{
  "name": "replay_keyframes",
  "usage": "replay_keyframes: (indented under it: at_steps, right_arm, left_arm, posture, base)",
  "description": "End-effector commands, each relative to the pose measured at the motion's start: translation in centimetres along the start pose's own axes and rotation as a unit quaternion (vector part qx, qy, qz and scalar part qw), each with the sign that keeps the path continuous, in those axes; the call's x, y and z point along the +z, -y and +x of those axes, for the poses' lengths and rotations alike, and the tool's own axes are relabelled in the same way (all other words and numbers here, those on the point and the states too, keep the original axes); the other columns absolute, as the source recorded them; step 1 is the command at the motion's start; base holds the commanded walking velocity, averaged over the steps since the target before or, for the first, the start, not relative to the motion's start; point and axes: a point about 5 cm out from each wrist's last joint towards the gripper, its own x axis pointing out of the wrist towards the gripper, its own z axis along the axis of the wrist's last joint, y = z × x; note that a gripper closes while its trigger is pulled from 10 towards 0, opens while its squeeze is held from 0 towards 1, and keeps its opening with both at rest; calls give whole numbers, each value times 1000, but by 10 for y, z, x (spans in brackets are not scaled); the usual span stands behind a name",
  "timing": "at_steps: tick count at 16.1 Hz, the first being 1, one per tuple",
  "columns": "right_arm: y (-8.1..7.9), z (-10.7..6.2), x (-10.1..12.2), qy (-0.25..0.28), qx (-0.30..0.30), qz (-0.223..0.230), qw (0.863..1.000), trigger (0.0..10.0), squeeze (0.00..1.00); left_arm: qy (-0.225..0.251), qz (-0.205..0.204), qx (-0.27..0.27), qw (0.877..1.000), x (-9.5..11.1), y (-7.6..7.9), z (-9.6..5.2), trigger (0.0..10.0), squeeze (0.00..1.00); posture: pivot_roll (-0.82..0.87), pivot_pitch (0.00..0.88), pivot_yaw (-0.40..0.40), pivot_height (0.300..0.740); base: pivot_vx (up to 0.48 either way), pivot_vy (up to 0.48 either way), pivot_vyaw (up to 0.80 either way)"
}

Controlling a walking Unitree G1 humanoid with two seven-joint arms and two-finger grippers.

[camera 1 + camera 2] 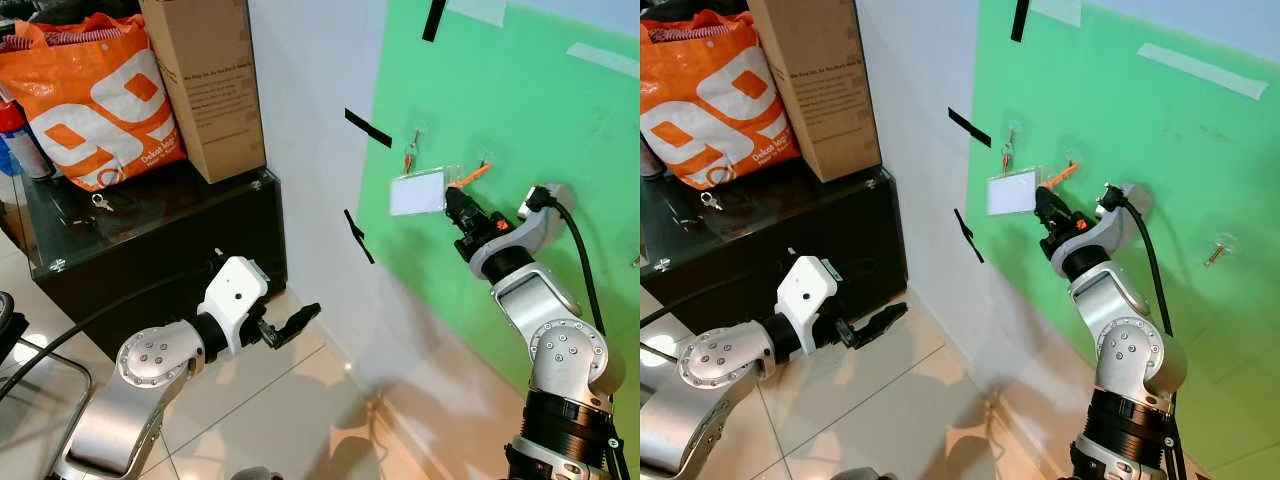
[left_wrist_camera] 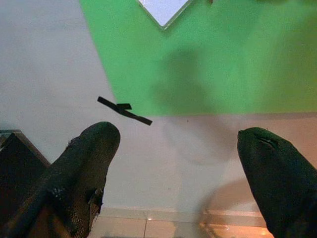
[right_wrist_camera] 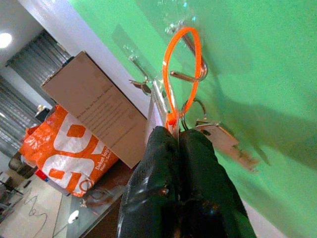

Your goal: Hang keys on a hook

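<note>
Orange bag [image 1: 90, 95] and cardboard box [image 1: 205, 80]: on the black cabinet [image 1: 150, 250], far left.

Left gripper [image 1: 290, 326]: raised, fingers spread, grasping nothing; bare floor beneath.

Keys [image 3: 218, 136]: at the green wall [image 1: 500, 80], orange loop [image 3: 183, 64] passed over the hook [image 3: 190, 74], card tag [image 1: 417, 192] beside.

Right gripper [image 1: 462, 215]: fingers clenched on the loop's base.

Progress: hanging apparently achieved; release and withdrawal remain. Wall close ahead; open room behind.
</note>
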Motion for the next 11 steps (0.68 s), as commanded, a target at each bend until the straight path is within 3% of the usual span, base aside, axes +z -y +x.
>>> replay_keyframes:
  at_steps: [1, 5, 6, 11]
  right_arm:
    - [2, -3, -1, 1, -2, 13, 1000, 10000, 0]
    - [11, -6, -14, -18, -8, 78, 997, 10000, 0]
    - [18, -7, -15, -6, -21, 127, 992, 10000, 0]
    - [28, -11, -15, 11, -34, 190, 981, 10000, 0]
  left_arm:
    - [4, 8, -5, 1000, 4, -1, 0, 10000, 0]
    - [4, 10, -8, 1000, 4, -1, 0, 10000, 0]
    - [4, 11, -8, 1000, 5, -1, -1, 10000, 0]
    - [3, 15, -10, 1000, 6, -2, -2, 10000, 0]
  posture:
    - [11, 0, 22, 740]
    - [19, 0, 19, 740]
    - [20, 0, 20, 740]
    - [24, 0, 27, 740]
  base:
    - [0, 0, 0]
    - [0, 0, 0]
    - [0, 0, 0]
    - [0, 0, 0]
